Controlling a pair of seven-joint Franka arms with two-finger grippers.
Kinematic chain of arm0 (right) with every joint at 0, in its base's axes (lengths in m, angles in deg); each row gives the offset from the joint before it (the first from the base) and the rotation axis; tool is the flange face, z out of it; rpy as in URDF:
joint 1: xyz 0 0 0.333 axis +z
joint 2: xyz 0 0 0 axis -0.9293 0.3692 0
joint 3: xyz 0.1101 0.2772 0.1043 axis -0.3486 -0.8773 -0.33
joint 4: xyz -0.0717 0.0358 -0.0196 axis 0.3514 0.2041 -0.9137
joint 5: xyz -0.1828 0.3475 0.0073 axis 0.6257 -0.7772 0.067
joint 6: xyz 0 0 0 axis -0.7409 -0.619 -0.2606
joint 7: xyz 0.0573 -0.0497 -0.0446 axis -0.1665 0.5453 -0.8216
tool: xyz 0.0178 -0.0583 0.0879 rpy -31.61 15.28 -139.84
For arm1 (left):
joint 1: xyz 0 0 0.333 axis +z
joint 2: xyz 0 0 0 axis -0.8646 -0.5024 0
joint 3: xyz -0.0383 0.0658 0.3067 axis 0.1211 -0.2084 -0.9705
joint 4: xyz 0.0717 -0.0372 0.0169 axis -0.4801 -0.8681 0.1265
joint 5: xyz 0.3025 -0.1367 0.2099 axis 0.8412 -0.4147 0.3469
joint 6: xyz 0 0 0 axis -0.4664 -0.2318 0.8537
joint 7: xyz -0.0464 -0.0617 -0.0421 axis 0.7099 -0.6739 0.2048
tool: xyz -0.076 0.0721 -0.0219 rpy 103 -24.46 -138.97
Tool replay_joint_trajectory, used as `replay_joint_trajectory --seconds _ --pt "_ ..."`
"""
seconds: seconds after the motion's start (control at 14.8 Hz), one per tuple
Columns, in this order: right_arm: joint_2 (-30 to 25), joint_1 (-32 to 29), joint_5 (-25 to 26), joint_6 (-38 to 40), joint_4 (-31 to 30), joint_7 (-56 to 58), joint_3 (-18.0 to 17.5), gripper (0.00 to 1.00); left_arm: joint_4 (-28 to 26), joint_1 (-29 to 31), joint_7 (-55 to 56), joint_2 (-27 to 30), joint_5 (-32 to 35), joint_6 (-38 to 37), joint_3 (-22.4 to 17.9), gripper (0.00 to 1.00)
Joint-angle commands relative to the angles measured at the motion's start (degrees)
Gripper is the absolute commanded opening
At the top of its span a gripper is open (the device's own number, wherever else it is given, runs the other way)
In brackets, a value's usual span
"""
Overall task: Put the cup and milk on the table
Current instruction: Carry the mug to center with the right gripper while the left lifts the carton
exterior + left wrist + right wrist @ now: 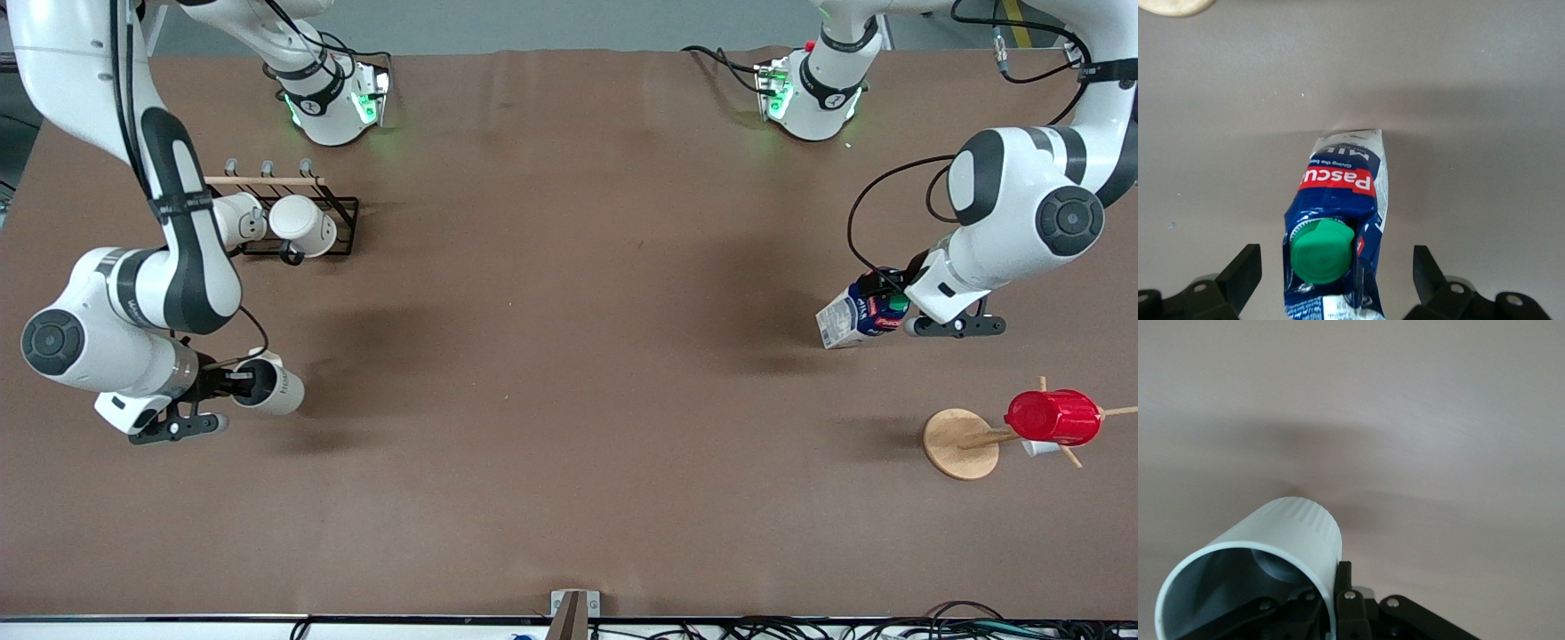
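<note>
The milk carton [855, 316], dark blue with a green cap and a red label, has its base on the brown table [569, 356] near the left arm's end. My left gripper [893, 299] is open around its top. In the left wrist view both fingers [1245, 272] stand well clear of the carton [1341, 187]; the left gripper [1336, 265] is centred over the cap. My right gripper [233, 382] is shut on the rim of the cream-white cup [271, 385] and holds it tilted over the table. The right wrist view shows the right gripper [1331, 580] with one finger inside the cup [1281, 533] and one outside.
A black wire rack [342, 222] with two white mugs [302, 225] stands near the right arm's base. A wooden mug tree [960, 443] holding a red ribbed cup [1053, 417] stands nearer the front camera than the milk; its base edge shows in the left wrist view [1175, 5].
</note>
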Motion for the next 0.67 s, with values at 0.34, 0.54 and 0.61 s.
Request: replay_joint_trajectory --seconds 0.34,0.54,0.61 --pt "3.0 5.9 11.6 0.7 4.9 -52.7 -21.3 0.00 -0.5 0.0 -0.7 -1.7 1.1 2.7 -0.3 0.86" --pt "5.6 13.5 12.2 -2.2 5.6 -63.9 -22.4 0.00 -0.5 0.0 -0.7 -2.2 1.1 2.9 -0.3 0.67" --pt "6.9 15.5 12.3 -4.2 5.6 -65.5 -22.4 0.01 -0.3 0.0 -0.7 -2.2 1.1 2.9 -0.3 0.60"
